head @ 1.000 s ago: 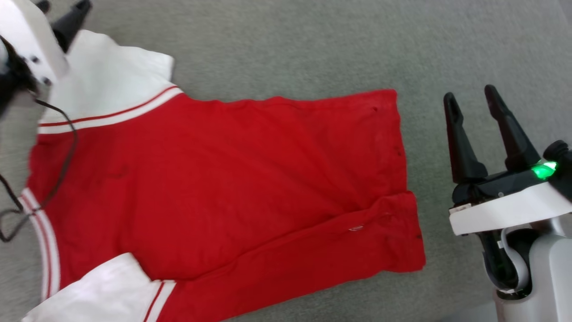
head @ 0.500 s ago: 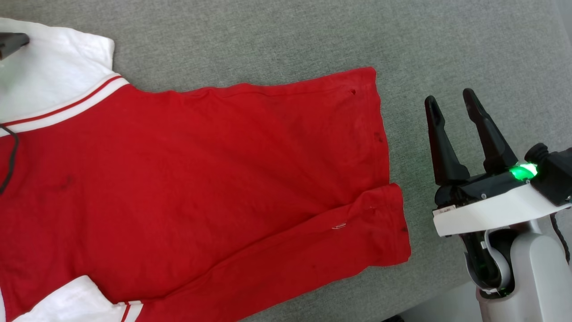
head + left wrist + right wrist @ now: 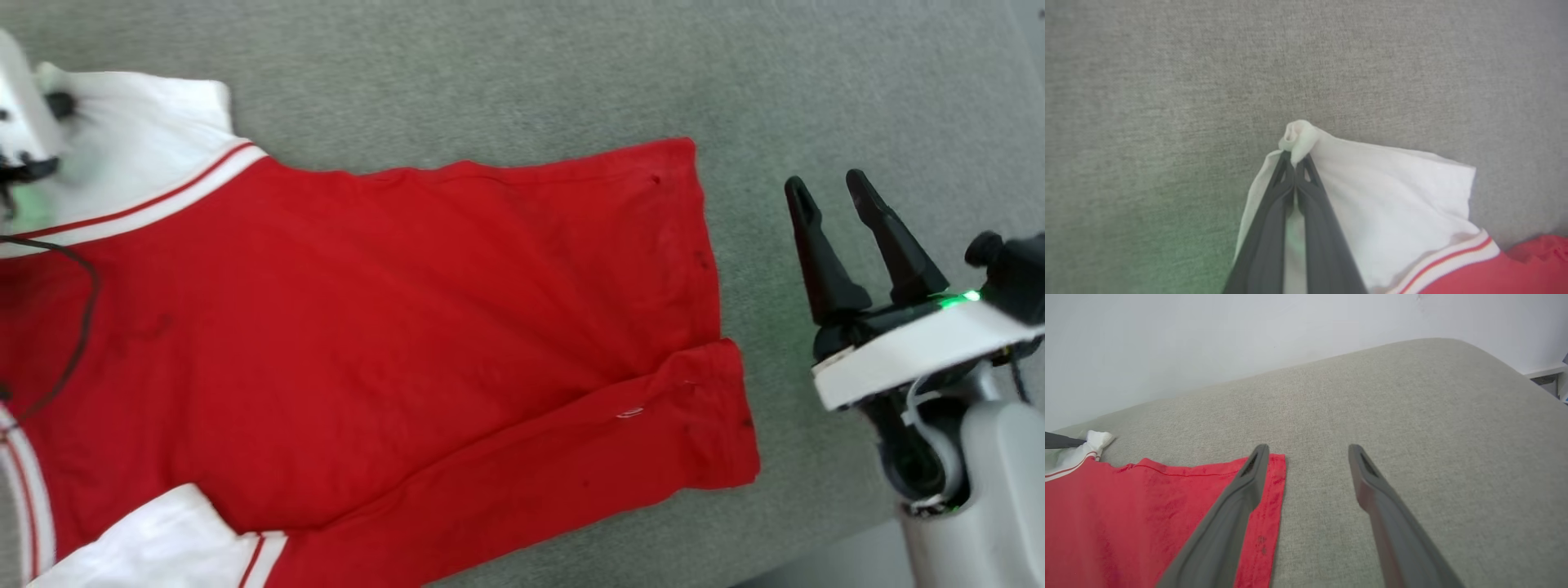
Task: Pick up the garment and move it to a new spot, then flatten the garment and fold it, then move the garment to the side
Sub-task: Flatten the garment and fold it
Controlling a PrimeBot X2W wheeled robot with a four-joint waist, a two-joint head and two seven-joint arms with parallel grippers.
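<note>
One grey fabric surface (image 3: 490, 73), pale wall (image 3: 1208, 343) behind, garment (image 3: 408, 327) spread flat, left gripper (image 3: 1294, 161) pinching white sleeve (image 3: 1392, 192), right gripper (image 3: 1308, 449) wide apart, empty

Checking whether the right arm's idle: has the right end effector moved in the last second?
Yes, it has moved lower. The right end effector is open beside the hem of the garment, with much the same gap as before; the camera also shifted.

Red garment (image 3: 392, 327) spread flat, white sleeve corner pinched up.
</note>
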